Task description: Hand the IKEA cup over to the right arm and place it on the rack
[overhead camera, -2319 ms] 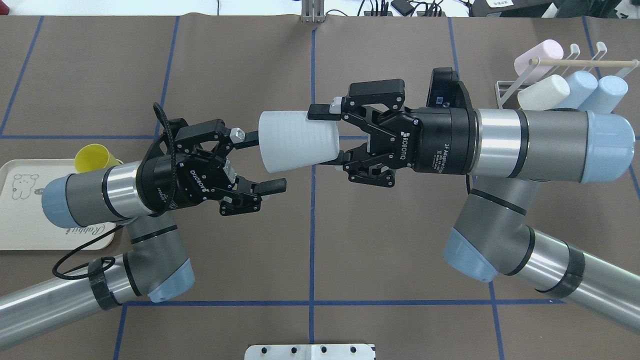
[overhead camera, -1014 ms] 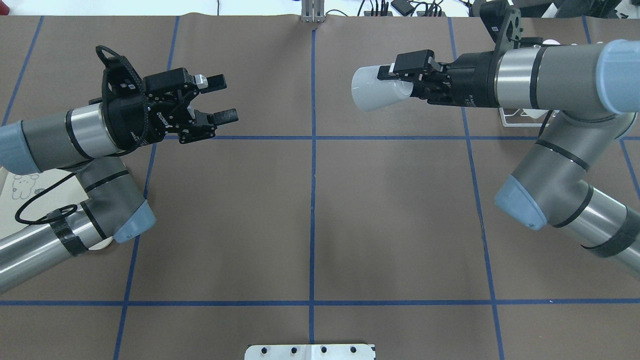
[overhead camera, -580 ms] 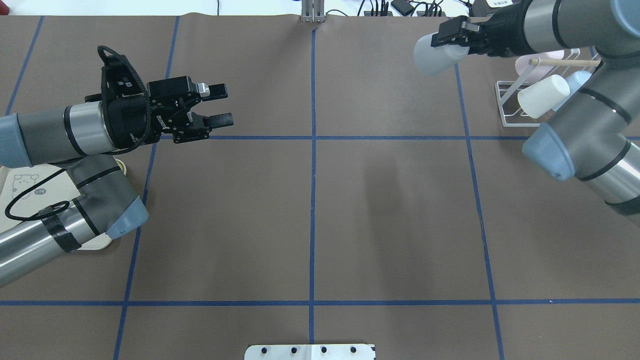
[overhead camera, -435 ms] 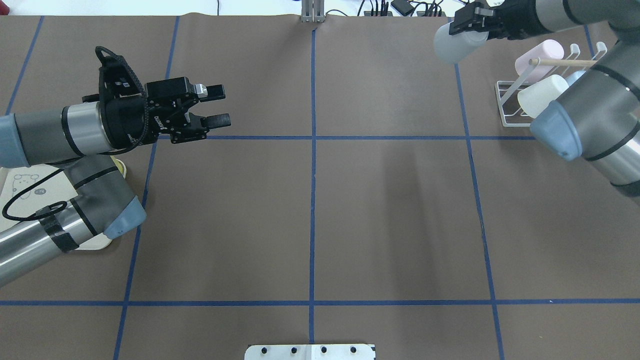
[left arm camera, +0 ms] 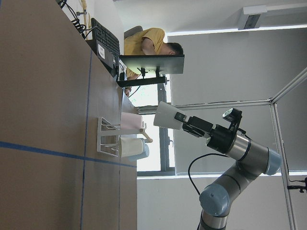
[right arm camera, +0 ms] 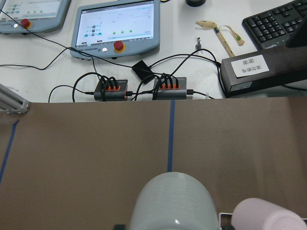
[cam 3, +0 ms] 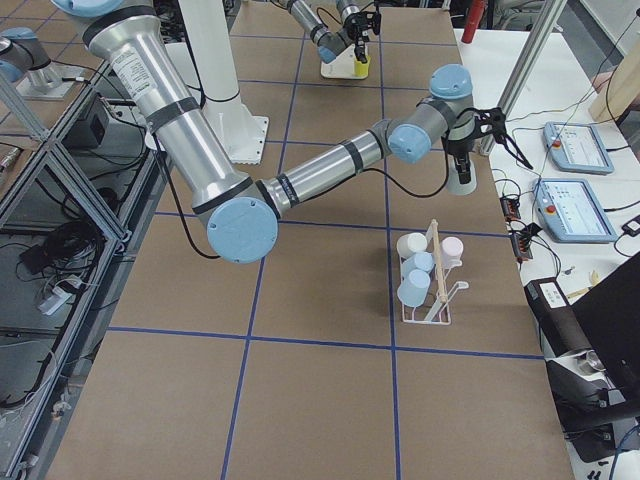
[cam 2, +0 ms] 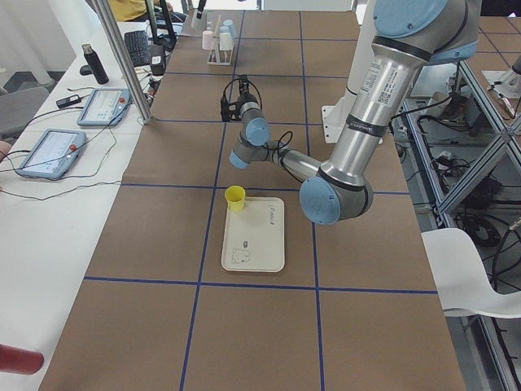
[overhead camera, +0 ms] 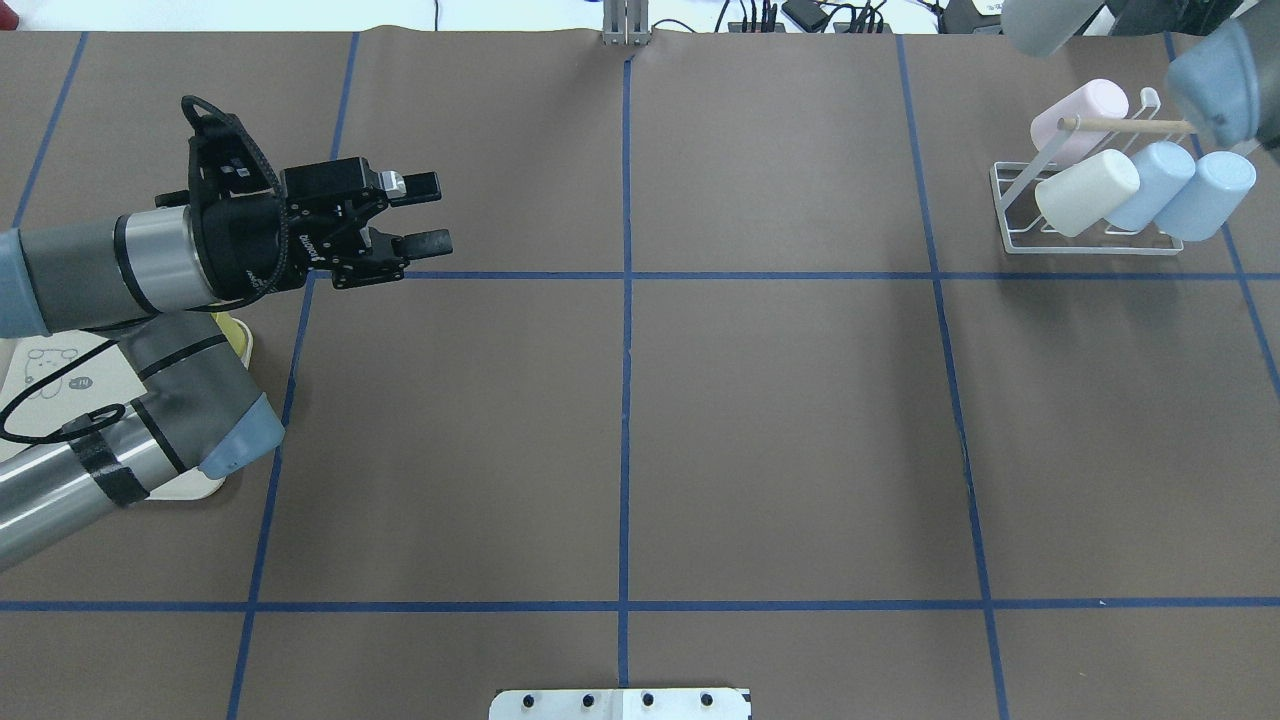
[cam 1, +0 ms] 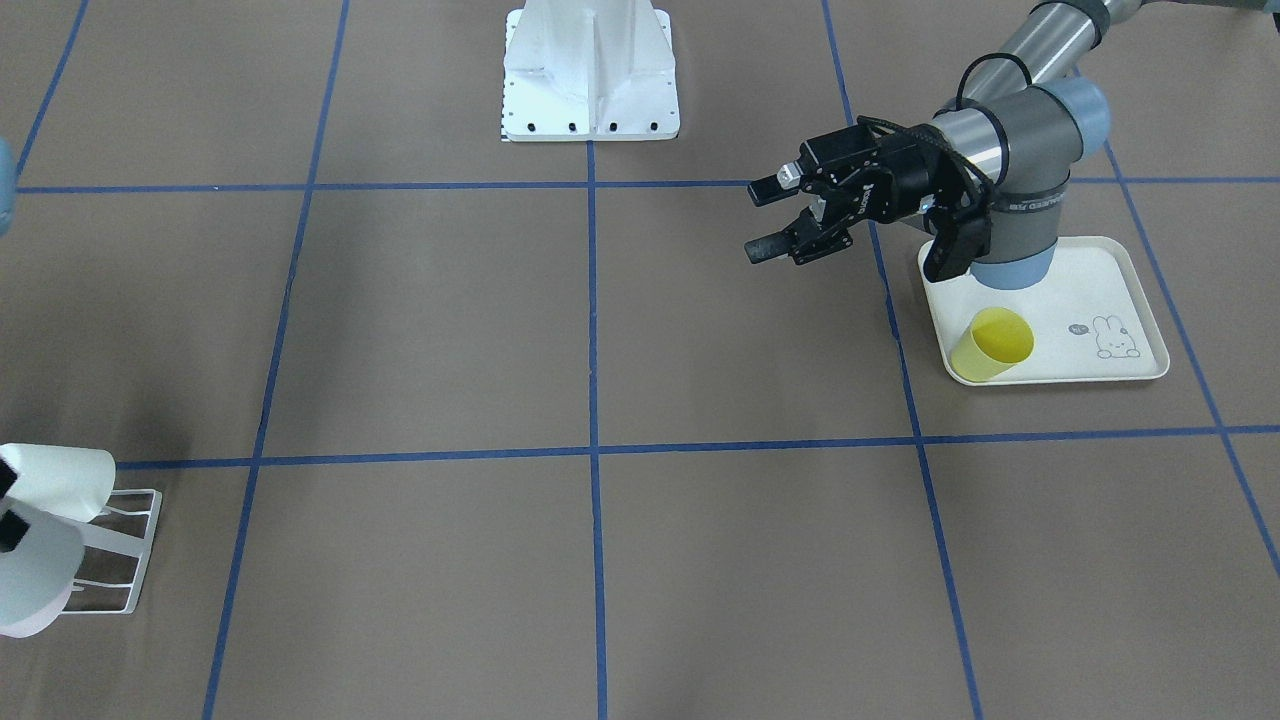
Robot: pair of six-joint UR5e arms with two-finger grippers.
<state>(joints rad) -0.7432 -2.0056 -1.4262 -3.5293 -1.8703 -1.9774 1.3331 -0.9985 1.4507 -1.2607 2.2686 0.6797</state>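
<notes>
IKEA cup (left arm camera: 167, 115), white and ribbed, is up in the air over the far right corner of the tabletop (overhead camera: 780, 400), caught in the right tool (left arm camera: 182, 120). That tool is closed on the cup's narrower end, with a dark finger (left arm camera: 179, 116) pressed against its side and the wide end pointing away from the wrist. Seen from the left wrist camera, the cup hangs higher than the rack (overhead camera: 1120, 125) and clear of it, with nothing touching. From the right wrist camera, the cup's rounded side fills the bottom of the picture, and the pink cup (right arm camera: 271, 214) shows just beside it.

The rack stands on the tabletop near the right edge, with its wooden dowel along the top. It carries 4 cups on its prongs: the pink cup at the far side, a cream cup (overhead camera: 1085, 190), and 2 light blue cups (overhead camera: 1150, 185) next to that.

Across the tabletop, the left tool (overhead camera: 428, 213) hovers with its jaws wide apart and nothing between them, pointing toward the middle. Its arm reaches over a cream tray (cam 1: 1100, 280) with a small rabbit print. A yellow cup (cam 1: 990, 345) stands at 1 corner of that tray, well apart from the tool.
</notes>
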